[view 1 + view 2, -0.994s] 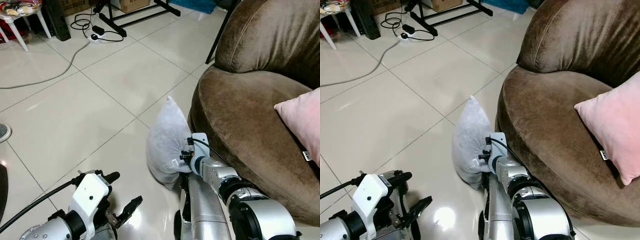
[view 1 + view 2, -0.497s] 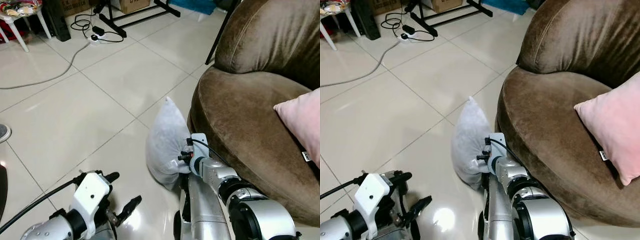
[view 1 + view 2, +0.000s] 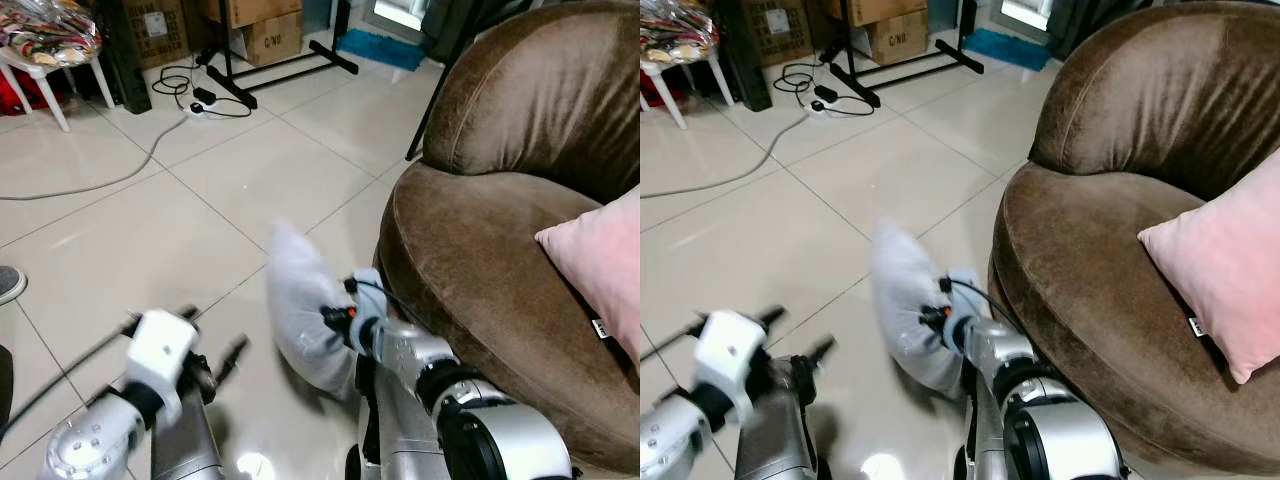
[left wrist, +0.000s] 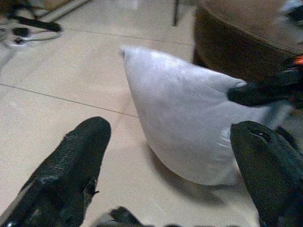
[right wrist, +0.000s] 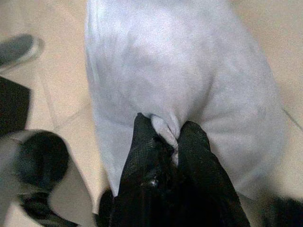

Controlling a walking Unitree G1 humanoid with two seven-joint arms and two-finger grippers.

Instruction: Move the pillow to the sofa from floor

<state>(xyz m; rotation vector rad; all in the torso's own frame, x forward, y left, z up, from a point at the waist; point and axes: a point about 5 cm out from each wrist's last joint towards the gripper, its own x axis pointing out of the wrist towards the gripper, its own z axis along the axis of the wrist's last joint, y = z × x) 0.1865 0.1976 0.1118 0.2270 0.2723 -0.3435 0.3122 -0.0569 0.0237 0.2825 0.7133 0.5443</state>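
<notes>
Grasp made, lift step: right gripper (image 5: 165, 142) jaws clamped on a fold of the grey pillow (image 3: 300, 300), low by the floor (image 3: 150, 230) just beside the brown sofa (image 3: 480, 260). Left gripper (image 4: 170, 156) jaws apart, near it. Next likely raise and swing onto the seat, beside the pink cushion (image 3: 600, 250). Glossy tiles, cables (image 3: 120, 170), boxes (image 3: 265, 30) behind.

Grey pillow (image 3: 300, 310) motion-blurred in both eye views, outline smeared, its lower edge hidden behind the right arm; the right gripper (image 5: 165, 137) itself is visible there against the pillow. Left gripper (image 4: 173, 156) also blurred at lower left of the eye views, and in its wrist view both fingers run off the bottom edge. Pink cushion (image 3: 1225, 270) cut by the right edge; brown sofa (image 3: 480, 250) cut at right and bottom; white chair (image 3: 60, 60) cropped at upper left.
</notes>
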